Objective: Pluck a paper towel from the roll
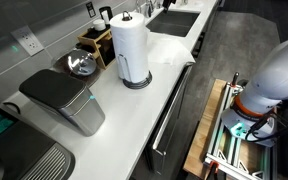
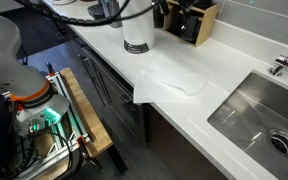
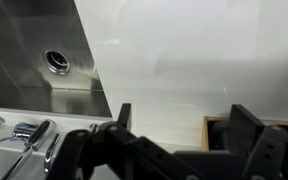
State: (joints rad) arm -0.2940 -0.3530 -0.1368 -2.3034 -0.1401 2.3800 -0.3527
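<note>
My gripper [image 3: 184, 115] is spread wide in the wrist view. Its two dark fingers [image 3: 246, 125] stand well apart and there is nothing between them, only the white counter [image 3: 184, 50] and a corner of a wooden box showing through the gap. I am holding nothing. To one side of that view I see the steel sink [image 3: 29, 45] with its round drain [image 3: 54, 62], and the chrome faucet [image 3: 24, 132] is down in the corner beside my fingers. The towel shows faintly there, and a sliver of the roll shows at the edge. In both exterior views the paper towel [image 1: 174, 52] [image 2: 169, 78] lies flat and limp on the counter, just beside the roll [image 1: 131, 45] [image 2: 137, 25], between it and the sink. One edge droops over the counter's front edge above the dark cabinet fronts. I cannot tell whether the sheet is still joined to the roll or lies free. The roll stands upright on its dark round base [image 1: 136, 82], with the centre post poking out of the top. A grey rounded appliance [image 1: 66, 100] sits farther along the counter on the roll's other side. A wooden box [image 2: 196, 22] stands against the wall behind the roll. My hand itself is partly visible in both exterior views.
</note>
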